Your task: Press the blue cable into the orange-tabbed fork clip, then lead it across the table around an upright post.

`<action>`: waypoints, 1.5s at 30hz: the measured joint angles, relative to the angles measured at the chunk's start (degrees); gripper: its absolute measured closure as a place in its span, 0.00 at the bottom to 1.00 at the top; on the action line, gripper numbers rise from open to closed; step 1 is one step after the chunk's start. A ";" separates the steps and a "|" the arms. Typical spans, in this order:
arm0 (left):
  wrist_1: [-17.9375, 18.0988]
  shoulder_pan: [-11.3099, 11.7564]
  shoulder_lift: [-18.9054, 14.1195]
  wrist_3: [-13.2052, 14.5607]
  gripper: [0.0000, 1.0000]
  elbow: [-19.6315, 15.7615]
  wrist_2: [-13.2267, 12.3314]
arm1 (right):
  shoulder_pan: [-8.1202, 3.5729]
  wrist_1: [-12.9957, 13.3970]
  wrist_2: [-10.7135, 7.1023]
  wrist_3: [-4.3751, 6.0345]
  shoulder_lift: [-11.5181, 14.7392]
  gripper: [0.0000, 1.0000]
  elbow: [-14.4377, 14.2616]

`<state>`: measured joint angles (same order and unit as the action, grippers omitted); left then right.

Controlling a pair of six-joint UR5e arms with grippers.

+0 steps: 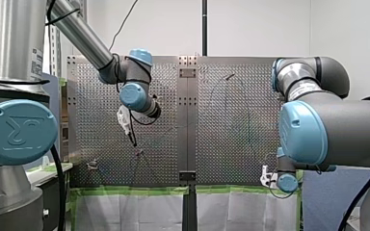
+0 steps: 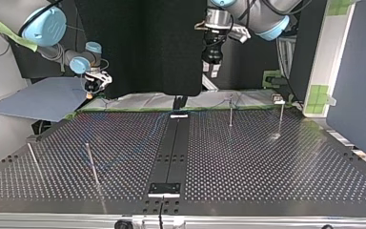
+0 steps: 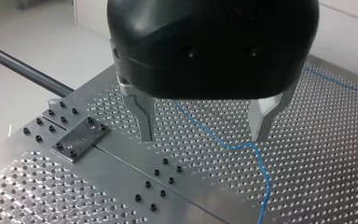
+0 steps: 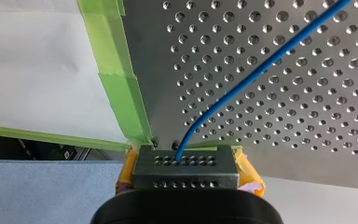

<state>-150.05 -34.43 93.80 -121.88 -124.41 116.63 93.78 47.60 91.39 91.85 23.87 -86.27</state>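
**Cable in hand, clip to come.** My right tool [image 4: 186,163], yellow pads flanking its grey fingertip block, is clenched on the blue cable [image 4: 261,70] at a taped corner of the perforated counter [image 4: 307,116]. From the grip the line runs straight out over the holes, slanting away from the green tape [image 4: 121,84].

Across the counter, my left tool [image 3: 204,135] hangs just beside the centre strip [image 3: 121,161], its metal fingers spread with nothing between them. The cable lies flat on the plate under it. It comes in on a slant between the two fingers, bends near one fingertip and then runs on away from the wrist. Its long axis there crosses the gap obliquely rather than squarely, so a straight drop would likely want a turn of the wrist first.

In the top view a small fitting [image 2: 278,99] sits by the far right corner, next to an upright post [image 2: 280,117]. It may be the orange-tabbed fork clip, though it is too small to say. If so, it is on my left arm's side, well apart from the right tool's grip, and the cable is not yet in it.
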 joint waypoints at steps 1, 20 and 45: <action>0.47 0.06 0.00 -0.30 0.00 -0.49 -0.27 | 0.00 -0.02 -0.02 0.10 0.00 1.00 0.00; 7.99 0.90 0.00 -0.01 0.00 -8.00 -6.47 | 0.65 -1.18 -0.06 -0.19 0.00 1.00 0.00; 15.52 2.16 0.01 6.31 0.00 -8.11 -4.71 | 1.02 -1.18 -0.06 -0.95 0.00 1.00 0.09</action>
<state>-134.52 -32.28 93.81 -115.57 -132.52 111.92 94.79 46.42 91.33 90.90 23.87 -86.19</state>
